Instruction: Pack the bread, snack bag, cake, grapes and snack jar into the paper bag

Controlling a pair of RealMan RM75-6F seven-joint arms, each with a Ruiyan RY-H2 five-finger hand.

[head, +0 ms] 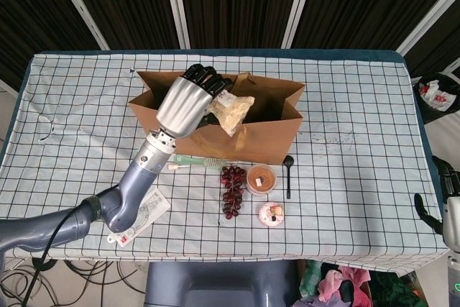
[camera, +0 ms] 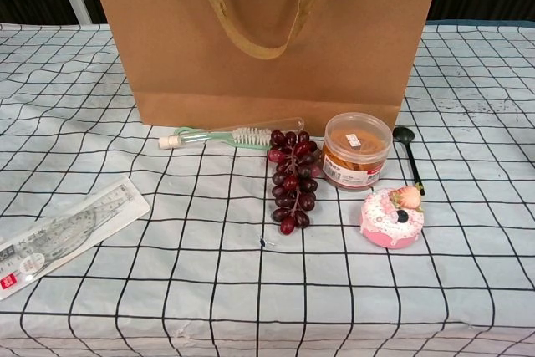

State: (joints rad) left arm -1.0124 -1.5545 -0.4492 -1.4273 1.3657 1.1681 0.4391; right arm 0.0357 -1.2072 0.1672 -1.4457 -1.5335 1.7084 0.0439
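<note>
Three loose items, bottle brush, spoon (camera: 409, 154), seemingly a ruler pack (camera: 63, 234), flank the grapes (camera: 291, 179).

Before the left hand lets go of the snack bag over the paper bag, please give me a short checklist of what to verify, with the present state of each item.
1. Left hand grips the snack bag: ok.
2. Snack bag is over the paper bag opening: ok.
3. Paper bag stands upright with its mouth open: ok.
4. Room inside the paper bag: cannot tell, interior mostly hidden.
5. Grapes, snack jar and cake still wait on the table: ok.
6. Right hand stays clear at the table edge: ok.
</note>
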